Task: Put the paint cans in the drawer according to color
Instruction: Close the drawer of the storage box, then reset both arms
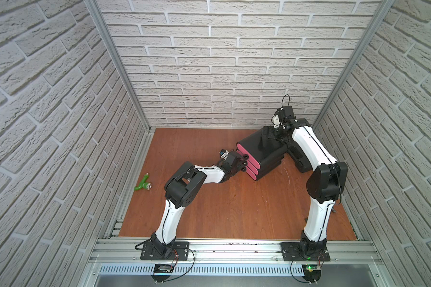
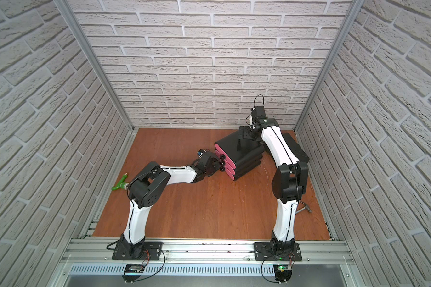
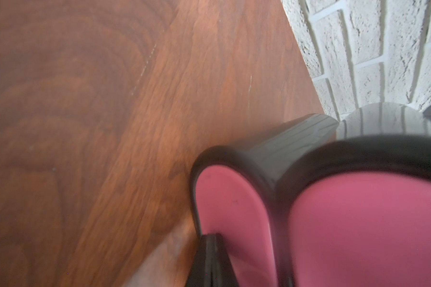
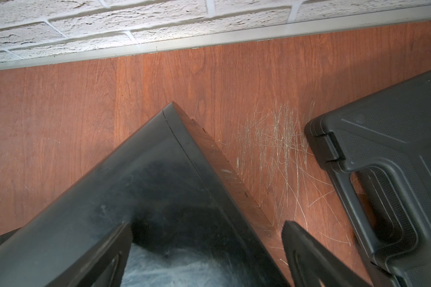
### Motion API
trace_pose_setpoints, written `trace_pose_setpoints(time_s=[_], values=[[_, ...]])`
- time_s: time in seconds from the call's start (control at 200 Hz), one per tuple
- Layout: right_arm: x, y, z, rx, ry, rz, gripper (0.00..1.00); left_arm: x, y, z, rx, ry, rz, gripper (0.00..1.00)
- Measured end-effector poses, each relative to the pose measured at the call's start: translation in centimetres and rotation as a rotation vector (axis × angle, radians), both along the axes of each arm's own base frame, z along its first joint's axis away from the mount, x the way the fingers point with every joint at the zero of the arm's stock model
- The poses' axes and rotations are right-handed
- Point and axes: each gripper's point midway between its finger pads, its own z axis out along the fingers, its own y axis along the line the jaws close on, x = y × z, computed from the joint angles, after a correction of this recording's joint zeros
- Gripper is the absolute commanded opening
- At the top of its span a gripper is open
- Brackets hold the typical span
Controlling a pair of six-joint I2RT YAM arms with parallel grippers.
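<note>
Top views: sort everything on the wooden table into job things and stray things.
Job: small black rounded cabinet with three pink drawer fronts; left pincer, by its knobs; right pincer, open over its rear corner. No paint cans in view.
Stray: green Y-shaped tool; grey hammer; flat black plastic case.

Left gripper (image 1: 240, 164), seemingly closed, at drawer (image 1: 259, 149) knobs (image 1: 244, 163).

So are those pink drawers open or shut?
Shut: in both top views all three pink fronts sit flush with the black cabinet.
</note>
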Motion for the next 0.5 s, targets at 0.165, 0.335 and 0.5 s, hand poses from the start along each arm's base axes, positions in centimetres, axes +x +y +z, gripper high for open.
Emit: trace_pose_setpoints(time_s=[0.165,0.335,0.5], values=[[0.5,-0.8,1.4,-0.001,0.01,-0.017,1.0,-1.4,2.3,0.9,0.047,0.005,0.022,0.09],[1.0,-3.7,5.5,-0.004,-0.076,-0.084,1.0,-2.5,5.2,5.7,0.099,-0.043,0.031,0.18],[-2.5,-7.3,7.6,-0.039,-0.086,-0.147,1.0,-3.4,8.5,11.7,0.189,-0.136,0.028,0.43]])
